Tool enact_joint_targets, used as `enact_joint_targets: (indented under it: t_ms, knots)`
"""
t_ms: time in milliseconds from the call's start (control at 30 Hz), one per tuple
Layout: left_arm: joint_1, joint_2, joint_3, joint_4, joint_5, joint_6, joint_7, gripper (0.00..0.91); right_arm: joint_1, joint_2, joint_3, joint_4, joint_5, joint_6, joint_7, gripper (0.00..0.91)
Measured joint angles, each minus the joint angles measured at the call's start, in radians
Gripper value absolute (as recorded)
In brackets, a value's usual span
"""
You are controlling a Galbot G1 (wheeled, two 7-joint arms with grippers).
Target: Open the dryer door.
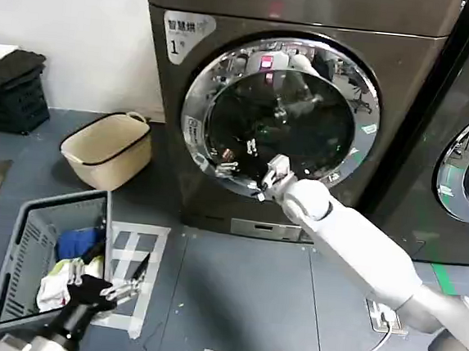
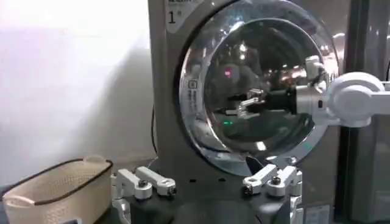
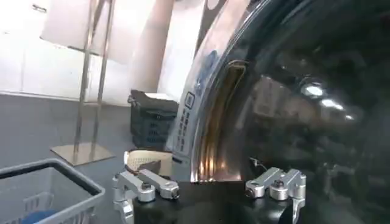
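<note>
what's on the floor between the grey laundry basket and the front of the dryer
In the head view, a cream oval tub sits between the grey laundry basket and the dryer, with white tape markings on the floor beside the basket.

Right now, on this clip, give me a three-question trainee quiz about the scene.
1. True or false: the dryer door stands wide open.
2. Which gripper is up at the door glass? A) left gripper B) right gripper
3. Fill in: the beige tub sits on the floor to the robot's ____ of the dryer.

Key: 1 false; it looks shut or at most slightly ajar. 2 B. 3 left.
</note>
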Motion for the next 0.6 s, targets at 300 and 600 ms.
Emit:
enact_joint_targets:
  t_ms: [300, 600]
  knots:
    - [-0.005, 0.0, -0.001, 0.004, -0.002, 0.0, 0.0, 0.907, 0.018, 0.056, -0.006, -0.053, -0.01, 0.001, -0.001, 0.907]
    - [-0.008, 0.0, -0.003, 0.006, -0.005, 0.0, 0.001, 0.907, 0.036, 0.099, -0.018, -0.093, -0.009, -0.001, -0.02, 0.907]
